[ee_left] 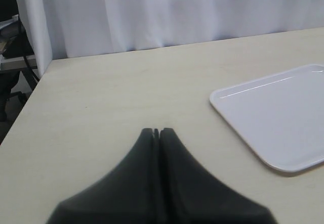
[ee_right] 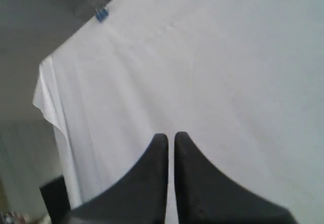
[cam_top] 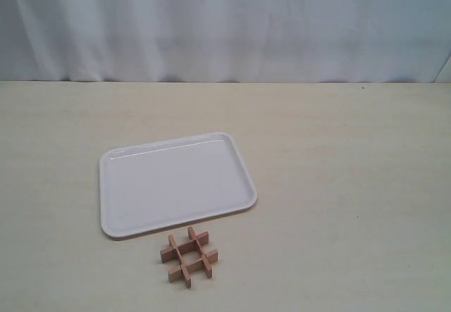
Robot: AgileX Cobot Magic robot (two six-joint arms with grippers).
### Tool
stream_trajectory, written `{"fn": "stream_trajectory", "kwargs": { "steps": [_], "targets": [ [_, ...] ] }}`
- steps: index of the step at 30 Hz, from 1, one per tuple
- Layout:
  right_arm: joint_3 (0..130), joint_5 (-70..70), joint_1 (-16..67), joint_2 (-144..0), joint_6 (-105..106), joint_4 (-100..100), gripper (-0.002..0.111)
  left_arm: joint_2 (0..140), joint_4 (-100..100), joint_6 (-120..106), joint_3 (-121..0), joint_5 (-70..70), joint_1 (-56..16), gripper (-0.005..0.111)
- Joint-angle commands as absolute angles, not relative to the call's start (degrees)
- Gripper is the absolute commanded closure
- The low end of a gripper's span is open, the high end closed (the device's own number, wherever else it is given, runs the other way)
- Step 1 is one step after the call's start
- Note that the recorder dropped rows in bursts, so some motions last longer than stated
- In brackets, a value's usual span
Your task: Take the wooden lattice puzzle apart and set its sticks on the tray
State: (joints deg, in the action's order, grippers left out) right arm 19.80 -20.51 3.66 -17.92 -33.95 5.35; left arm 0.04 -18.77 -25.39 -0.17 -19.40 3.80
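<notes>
— Starting with the wooden lattice puzzle (cam_top: 188,255): lying flat in the lower middle of the exterior frame, with all four sticks (cam_top: 194,265) interlocking as a hash.

— Pointing which way?

— Sitting skewed, with two bars rising gently from lower left to upper right and two crossing them steeply from upper left to lower right. Measuring about square overall, so showing no single long axis.

— And sitting where against the tray (cam_top: 106,185)?

— Just below its lower edge, near the middle of that edge, seemingly apart by a sliver. As for the tray itself: lying left of centre, long axis running across the frame, right end tilting slightly upward.

— Resting on what?

— Both resting on a pale beige table (cam_top: 352,185), with a white curtain (cam_top: 225,23) hanging along the top of the frame.

— Grippers?

— Seeing the left gripper (ee_left: 156,131) with black fingers pressing together, gripping nothing, hanging over bare table. Seeing the right gripper (ee_right: 169,135) all but closed, with only a thin slit between the fingers, gripping nothing, facing the curtain and a blue clip (ee_right: 102,14).
</notes>
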Motion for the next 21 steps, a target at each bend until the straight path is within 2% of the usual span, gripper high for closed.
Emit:
{"fn": "stream_trajectory", "kwargs": {
  "steps": [1,7,13,21],
  "targets": [
    [32.3,-4.9,3.5,-32.5,-32.1,18.8,0.104,0.0,-18.7,-25.5,0.0,-18.7,3.3,0.107],
    [40.0,12.3,3.5,-48.4,-29.8,30.9,0.104,0.0,-18.7,-25.5,0.0,-18.7,3.3,0.107],
    [40.6,15.3,4.6,-61.7,-27.1,30.5,0.104,0.0,-18.7,-25.5,0.0,-18.7,3.3,0.107],
    [47.6,30.0,20.1,-78.2,-22.5,30.5,0.104,0.0,-18.7,-25.5,0.0,-18.7,3.3,0.107]
  ]
}}
